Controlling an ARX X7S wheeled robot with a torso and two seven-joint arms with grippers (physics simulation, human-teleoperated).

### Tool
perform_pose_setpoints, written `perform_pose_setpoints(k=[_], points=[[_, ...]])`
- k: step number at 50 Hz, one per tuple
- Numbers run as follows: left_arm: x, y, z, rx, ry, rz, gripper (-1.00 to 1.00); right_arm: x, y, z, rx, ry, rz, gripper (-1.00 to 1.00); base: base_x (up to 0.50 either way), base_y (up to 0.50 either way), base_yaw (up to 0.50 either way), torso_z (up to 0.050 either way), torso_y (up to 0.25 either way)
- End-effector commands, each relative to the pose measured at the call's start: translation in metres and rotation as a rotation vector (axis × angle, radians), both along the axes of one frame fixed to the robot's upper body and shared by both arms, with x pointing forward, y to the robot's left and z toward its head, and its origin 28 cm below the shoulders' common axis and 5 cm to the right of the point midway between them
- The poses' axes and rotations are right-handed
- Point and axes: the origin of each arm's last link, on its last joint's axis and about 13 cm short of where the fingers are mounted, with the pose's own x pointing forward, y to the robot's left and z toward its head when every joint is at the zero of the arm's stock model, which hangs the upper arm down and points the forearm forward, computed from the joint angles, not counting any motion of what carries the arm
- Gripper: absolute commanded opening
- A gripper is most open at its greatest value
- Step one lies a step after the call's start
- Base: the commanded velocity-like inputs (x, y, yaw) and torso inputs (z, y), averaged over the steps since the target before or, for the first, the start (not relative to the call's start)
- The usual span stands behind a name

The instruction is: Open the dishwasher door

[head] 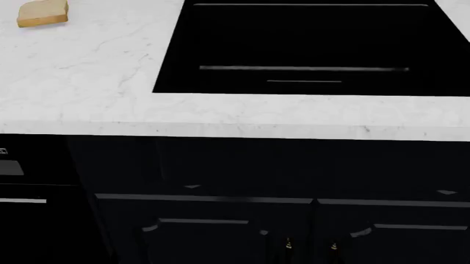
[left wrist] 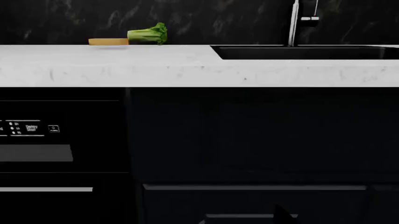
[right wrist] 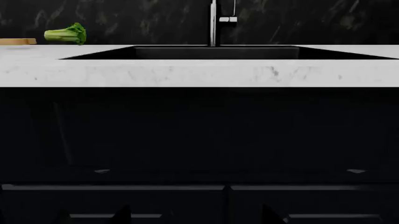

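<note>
The dishwasher door (left wrist: 56, 158) is a glossy black front under the white counter. It has small white control labels (left wrist: 28, 128), a grey recessed strip (left wrist: 34, 153) and a thin silver bar handle (left wrist: 44, 189). It is shut. In the head view only its edge (head: 15, 176) shows at the far left, with the handle end (head: 22, 201). My left gripper (left wrist: 199, 218) faces the navy cabinet beside the dishwasher; one dark fingertip (left wrist: 283, 214) shows, far off centre. My right gripper (right wrist: 196, 217) is open and empty, its fingertips (right wrist: 121, 214) wide apart before the cabinets under the sink.
A white marble counter (head: 88, 71) overhangs the fronts. It holds a black sink (head: 309, 49) with a chrome faucet (right wrist: 213, 23), a bunch of celery and a slice of bread (head: 43, 13). Navy cabinet doors (head: 206, 231) with curved handles stand right of the dishwasher.
</note>
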Motion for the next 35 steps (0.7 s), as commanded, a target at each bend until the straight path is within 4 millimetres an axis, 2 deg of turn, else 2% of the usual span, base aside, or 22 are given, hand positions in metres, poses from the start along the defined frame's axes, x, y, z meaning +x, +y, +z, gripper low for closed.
perform_pose_setpoints(k=[1, 17, 35], points=[[0.0001, 0.0, -0.0004, 0.0, 0.0, 0.0, 1.0, 0.0, 0.0002, -0.0003, 0.0, 0.0, 0.0, 1.0, 0.0, 0.0, 0.0, 0.0, 0.0], [-0.0022, -0.0041, 0.0024, -0.005, -0.022, -0.024, 1.0, -0.0069, -0.0005, 0.0009, -0.027, -0.017, 0.01, 1.0, 0.0, 0.0, 0.0, 0.0, 0.0], [-0.0007, -0.0034, 0.0039, -0.001, -0.031, -0.029, 1.0, -0.0075, -0.0009, 0.001, -0.015, -0.011, 0.006, 1.0, 0.0, 0.4, 0.0, 0.0, 0.0]])
